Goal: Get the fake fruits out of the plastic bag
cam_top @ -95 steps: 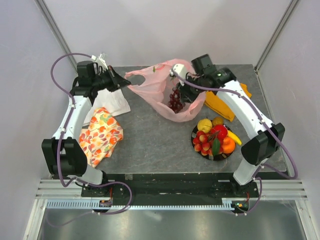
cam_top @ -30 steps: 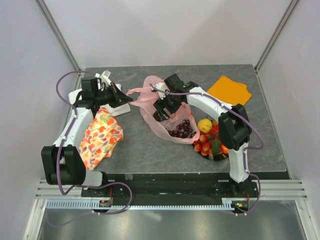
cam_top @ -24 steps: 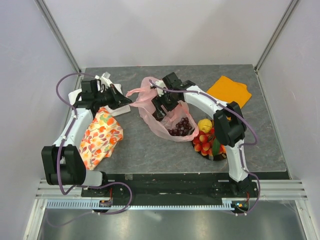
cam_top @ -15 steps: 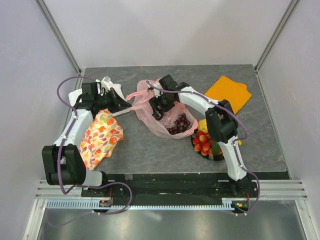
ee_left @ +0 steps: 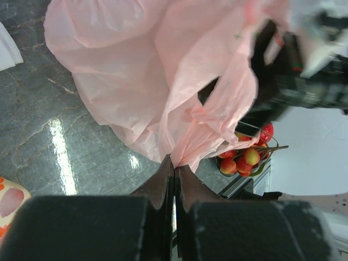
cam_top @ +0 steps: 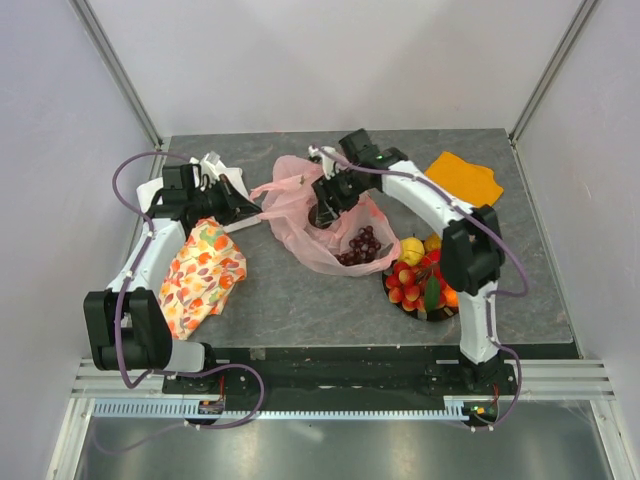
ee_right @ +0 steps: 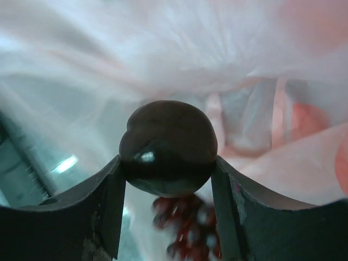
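Note:
The pink plastic bag (cam_top: pixel 300 205) lies open on the table's middle. My left gripper (cam_top: pixel 248 203) is shut on the bag's left edge, and the left wrist view shows its jaws (ee_left: pixel 174 161) pinching the pink film (ee_left: pixel 136 81). My right gripper (cam_top: pixel 322 205) is inside the bag's mouth, shut on a brown oval fruit (ee_right: pixel 168 147). The dark purple grape bunch (cam_top: pixel 360 245) lies in the bag below it and also shows blurred in the right wrist view (ee_right: pixel 185 223). A yellow apple (cam_top: pixel 410 250), red berries (cam_top: pixel 405 285) and other fruits sit in a black bowl (cam_top: pixel 432 313).
A floral orange-patterned cloth (cam_top: pixel 203 275) lies at the front left. A plain orange cloth (cam_top: pixel 465 178) lies at the back right. A white cloth (cam_top: pixel 232 185) lies by the left gripper. The bowl stands just right of the bag.
My right gripper has moved back and to the right inside the bag, with the brown fruit in it. The bag has hardly shifted with it. The left gripper has kept its hold.

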Motion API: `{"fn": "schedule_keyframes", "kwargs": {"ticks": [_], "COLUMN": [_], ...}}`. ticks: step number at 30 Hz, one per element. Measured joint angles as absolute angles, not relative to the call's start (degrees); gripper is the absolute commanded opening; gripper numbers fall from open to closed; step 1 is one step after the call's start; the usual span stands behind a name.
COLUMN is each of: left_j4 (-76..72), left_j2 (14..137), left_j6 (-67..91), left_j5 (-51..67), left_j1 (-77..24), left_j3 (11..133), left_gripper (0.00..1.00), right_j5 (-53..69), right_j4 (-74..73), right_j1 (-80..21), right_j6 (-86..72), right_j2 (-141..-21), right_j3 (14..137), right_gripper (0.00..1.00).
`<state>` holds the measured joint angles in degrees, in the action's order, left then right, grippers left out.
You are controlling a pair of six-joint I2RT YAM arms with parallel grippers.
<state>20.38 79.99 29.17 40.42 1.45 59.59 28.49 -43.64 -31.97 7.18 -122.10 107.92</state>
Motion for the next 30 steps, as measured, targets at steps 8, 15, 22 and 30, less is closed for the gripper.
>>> {"fn": "schedule_keyframes", "kwargs": {"ticks": [8, 15, 22, 30], "left_j4": [18.7, 17.3, 16.1, 14.8], "left_j2": [81.7, 82.8, 85.0, 87.4], "left_j6": [30.0, 30.5, 32.0, 33.7], "left_j5": [40.6, 41.2, 42.2, 44.0], "left_j1": [1.6, 1.5, 1.5, 1.5], "left_j3": [61.4, 63.0, 63.4, 67.3], "left_gripper": [0.02, 0.02, 0.02, 0.02], "right_j5": [41.4, 44.3, 48.1, 50.0], "right_j4": [-53.5, -61.2, -72.1, -76.4], "right_j1": [-27.2, -18.5, -14.9, -22.8], "right_j6": [17.5, 24.0, 36.4, 36.8], "right_j2": [-107.9, -103.8, -99.1, -108.5], "right_j3": [105.2, 101.1, 94.5, 98.6], "right_gripper": [0.45, 0.49, 0.48, 0.50]}}
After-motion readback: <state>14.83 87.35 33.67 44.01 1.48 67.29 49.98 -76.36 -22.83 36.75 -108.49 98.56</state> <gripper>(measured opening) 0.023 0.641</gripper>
